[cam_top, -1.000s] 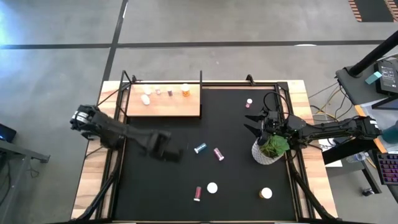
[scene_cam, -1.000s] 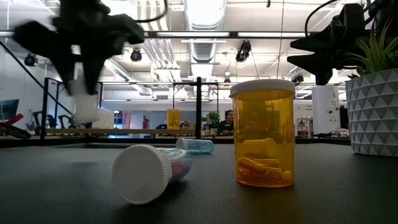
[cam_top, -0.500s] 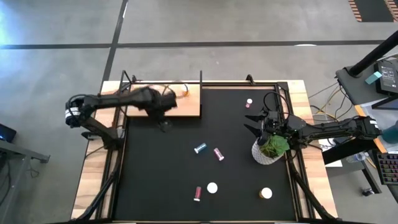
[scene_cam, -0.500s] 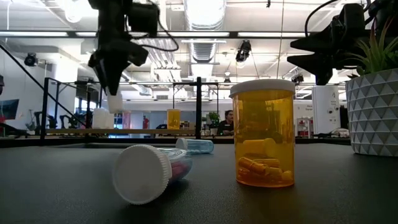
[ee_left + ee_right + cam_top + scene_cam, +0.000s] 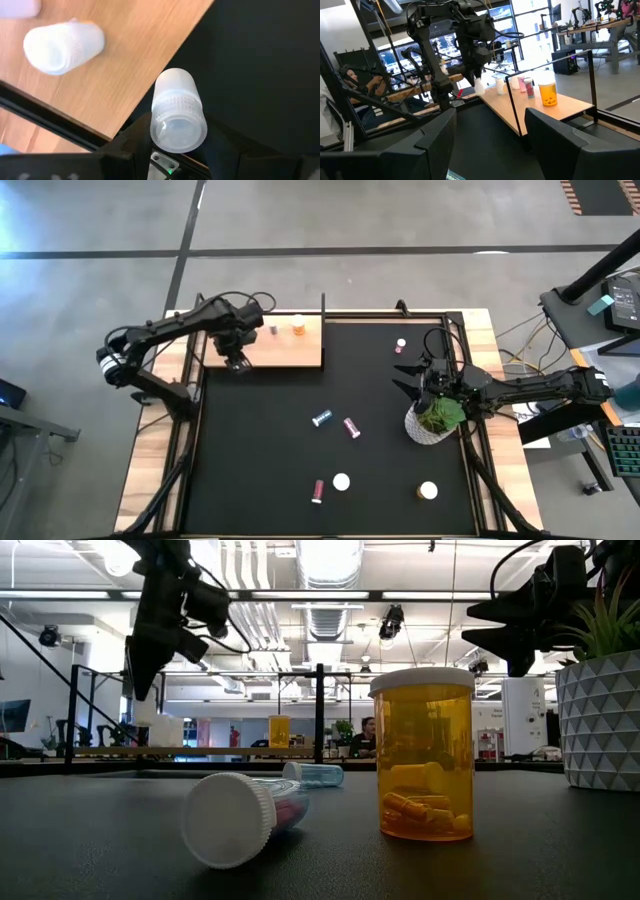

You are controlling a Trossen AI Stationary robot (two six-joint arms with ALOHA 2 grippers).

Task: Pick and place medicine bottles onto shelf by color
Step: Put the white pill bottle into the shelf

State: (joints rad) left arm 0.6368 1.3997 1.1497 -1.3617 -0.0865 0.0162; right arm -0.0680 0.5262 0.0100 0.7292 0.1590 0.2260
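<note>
wood shelf edge below, left pincer clamping white bottle, right pincer parted, empty

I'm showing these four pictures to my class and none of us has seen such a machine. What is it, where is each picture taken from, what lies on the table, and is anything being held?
It is a robot with two dark arms at a table, each ending in two-fingered jaws. One picture looks straight down, one looks level across the tabletop, and two come from cameras on the arms' wrists.

The left gripper holds a white bottle over the edge of the shelf, a pale wooden board. On the shelf, the wrist view shows another white bottle standing upright, and the overhead view an orange bottle standing.

On the black mat more small bottles wait: a blue one, a pink one and others nearer the front. The right gripper waits, jaws open and empty, by the potted plant.
</note>
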